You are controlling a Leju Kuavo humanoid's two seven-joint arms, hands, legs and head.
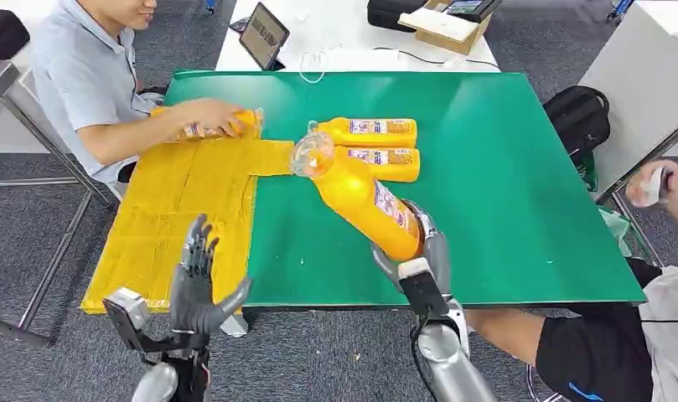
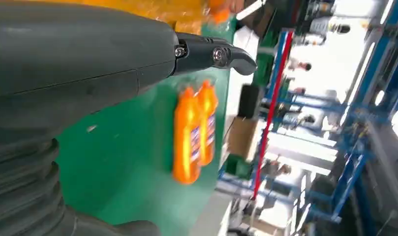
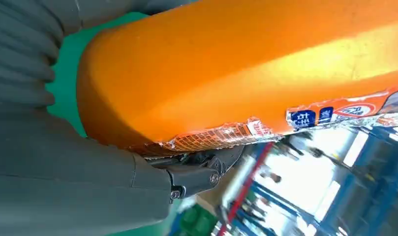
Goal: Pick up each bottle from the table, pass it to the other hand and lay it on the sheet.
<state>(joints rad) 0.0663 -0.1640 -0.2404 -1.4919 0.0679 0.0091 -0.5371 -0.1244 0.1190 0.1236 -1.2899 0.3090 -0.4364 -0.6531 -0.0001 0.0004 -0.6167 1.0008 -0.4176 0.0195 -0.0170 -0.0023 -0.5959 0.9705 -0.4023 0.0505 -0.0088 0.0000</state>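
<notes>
Orange bottle (image 1: 364,203) in right hand (image 1: 421,251) fingers above two lying bottles (image 1: 379,146); left hand (image 1: 197,285) spread, empty.

No wording can be read with certainty. The orange bottle (image 3: 246,73) held in the right hand (image 1: 419,260) carries a torn label (image 3: 344,112) with white characters on a blue patch, too blurred to make out. The labels on the two bottles (image 1: 377,146) lying on the green surface (image 1: 503,193) are likewise illegible.
</notes>
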